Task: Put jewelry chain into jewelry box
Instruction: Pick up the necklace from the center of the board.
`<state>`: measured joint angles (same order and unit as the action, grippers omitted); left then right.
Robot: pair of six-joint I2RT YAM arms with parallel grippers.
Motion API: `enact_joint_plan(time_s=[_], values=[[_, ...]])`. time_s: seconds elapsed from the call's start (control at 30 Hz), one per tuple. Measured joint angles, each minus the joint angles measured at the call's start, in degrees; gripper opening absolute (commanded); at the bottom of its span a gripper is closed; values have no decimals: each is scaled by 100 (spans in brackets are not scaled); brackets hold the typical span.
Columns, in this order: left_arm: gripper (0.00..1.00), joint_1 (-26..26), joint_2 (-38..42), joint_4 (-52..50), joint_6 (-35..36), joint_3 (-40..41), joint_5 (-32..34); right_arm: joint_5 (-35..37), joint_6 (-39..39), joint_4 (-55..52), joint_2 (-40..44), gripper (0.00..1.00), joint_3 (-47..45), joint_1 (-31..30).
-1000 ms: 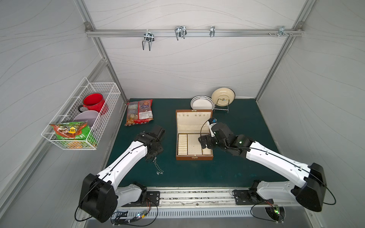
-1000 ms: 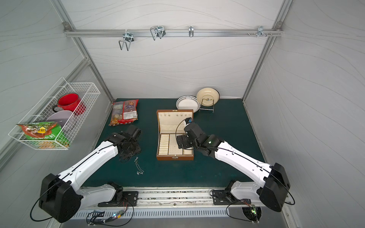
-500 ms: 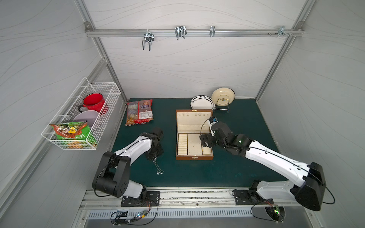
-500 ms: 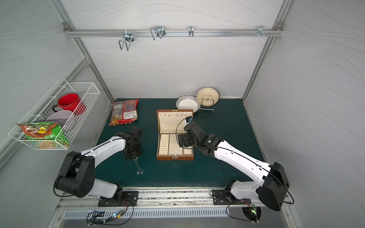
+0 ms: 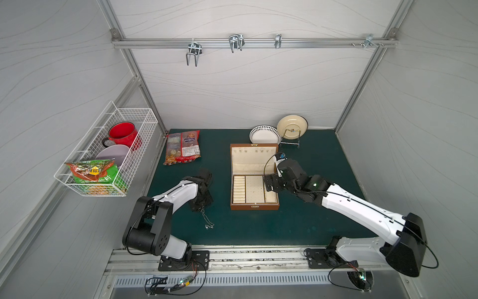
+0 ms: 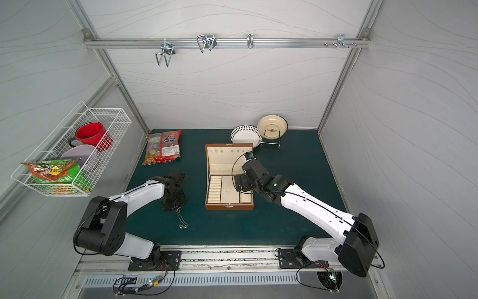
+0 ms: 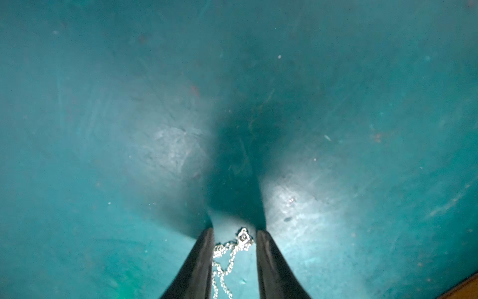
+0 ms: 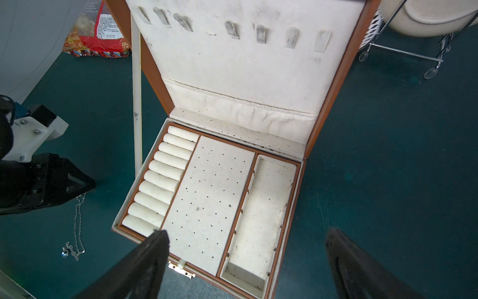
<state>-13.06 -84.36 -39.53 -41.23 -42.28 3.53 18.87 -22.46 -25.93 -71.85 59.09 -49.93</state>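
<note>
Lowered to the mat (image 5: 297, 222), left gripper (image 7: 234, 233) straddles the chain (image 7: 242, 239), fingers (image 7: 198, 266) narrowly apart, not yet pinching; pickup looks close; right gripper (image 8: 247, 234) hangs spread over the box (image 5: 254, 206).

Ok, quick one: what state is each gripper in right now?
Left gripper: open, jaws astride one end of the jewelry chain, not clamped.
Right gripper: open wide over the open jewelry box, holding nothing.
</note>
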Motion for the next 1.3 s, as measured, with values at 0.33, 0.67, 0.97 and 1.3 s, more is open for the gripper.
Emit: enact_joint_plan(time_s=[0.33, 0.67, 0.97, 1.3], values=[[0, 37, 129, -98, 39, 28, 68, 0, 0, 0, 0, 99, 0, 15], [0, -105, 1333, -527, 166, -503, 37, -9, 2, 20, 2, 99, 0, 15], [0, -780, 2006, -1084, 350, -1993, 291, -101, 136, 243, 15, 99, 0, 15], [0, -1207, 2114, -1513, 507, -3659, 286, -922, 452, 1027, 313, 92, -20, 15]])
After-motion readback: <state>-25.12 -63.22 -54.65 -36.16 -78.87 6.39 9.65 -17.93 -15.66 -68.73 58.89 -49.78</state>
